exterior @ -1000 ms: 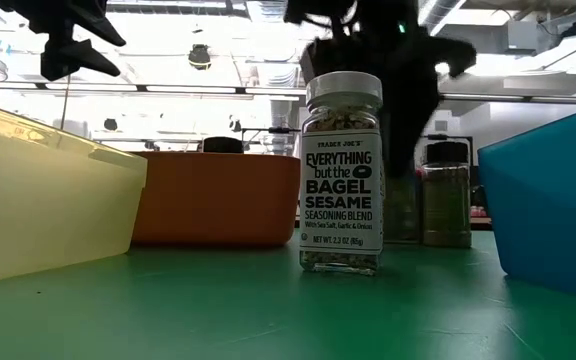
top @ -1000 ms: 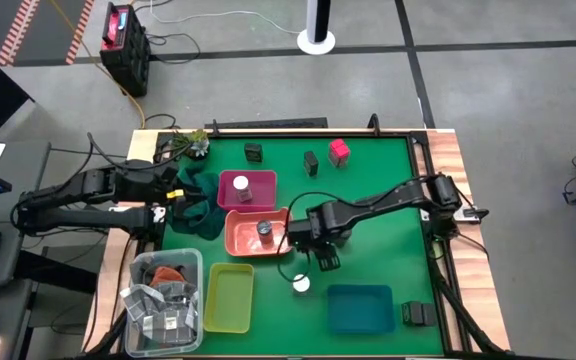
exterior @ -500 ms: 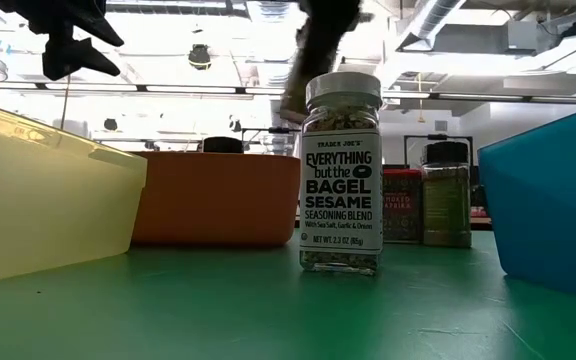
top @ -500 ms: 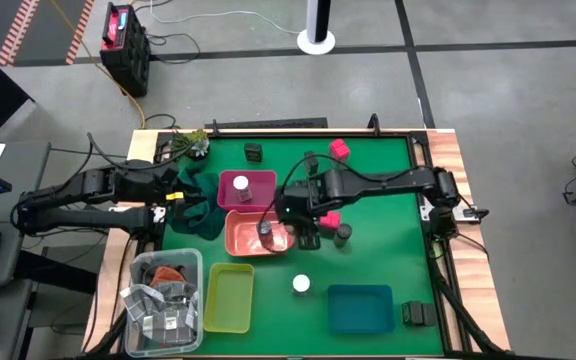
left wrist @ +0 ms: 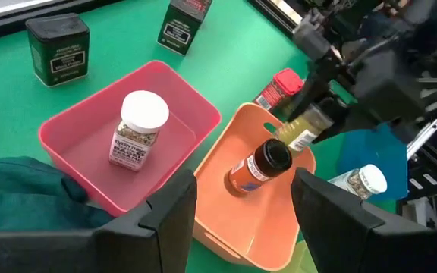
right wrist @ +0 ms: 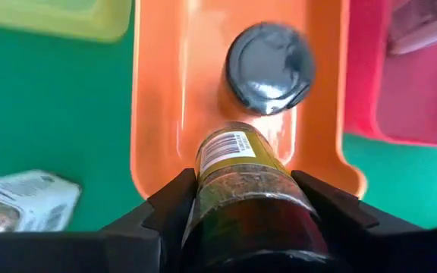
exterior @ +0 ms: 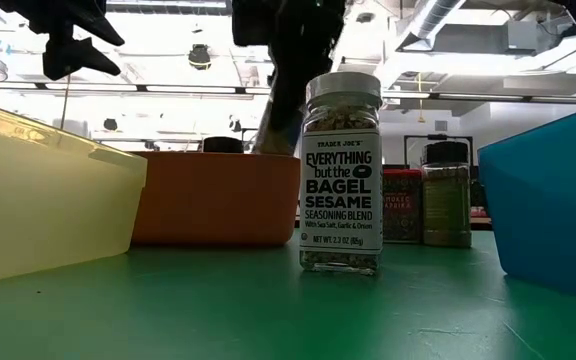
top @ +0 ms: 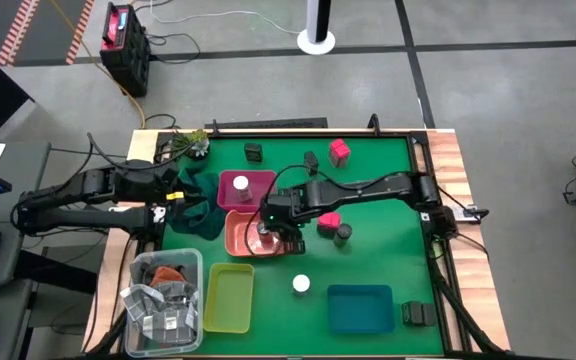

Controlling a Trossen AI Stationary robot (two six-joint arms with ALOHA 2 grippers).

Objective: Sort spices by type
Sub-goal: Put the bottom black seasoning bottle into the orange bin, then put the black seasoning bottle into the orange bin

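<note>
right claw: the right claw [right wrist: 241, 227] hangs over the near end of the orange tray [top: 240, 240], its fingers pinching a grey-lidded jar of greenish seasoning [right wrist: 241, 182] about the body.
held jar: tilted, base toward the tray floor, label and barcode facing up; it sits just beside a second dark-capped jar [right wrist: 270, 64] already in the tray.
left claw: the left claw [left wrist: 245, 193] waits at the left edge of the surface [top: 368, 190], fingers spread and empty, looking across at the trays.
sorted so far: a white-capped jar [left wrist: 136, 129] stands in the pink tray [left wrist: 74, 125]; the orange tray has the dark-capped one.
left to sort: a white-capped bagel-seasoning jar [top: 301, 284] stands free on the green; a pink box [top: 330, 219] and a grey-lidded jar [top: 344, 232] stand close together right of the orange tray; another pink box [top: 340, 151] and two dark boxes [top: 254, 152] lie at the far edge.
handling: the jars look like rigid, smooth cylinders, light but slick, probably glass though I cannot be certain; likely to roll if laid down.
where to grip: across the body just below the cap, fingers on opposite sides, so the jar hangs plumb.
boxes: flat-sided and stiff, so take them across the two broad faces.
</note>
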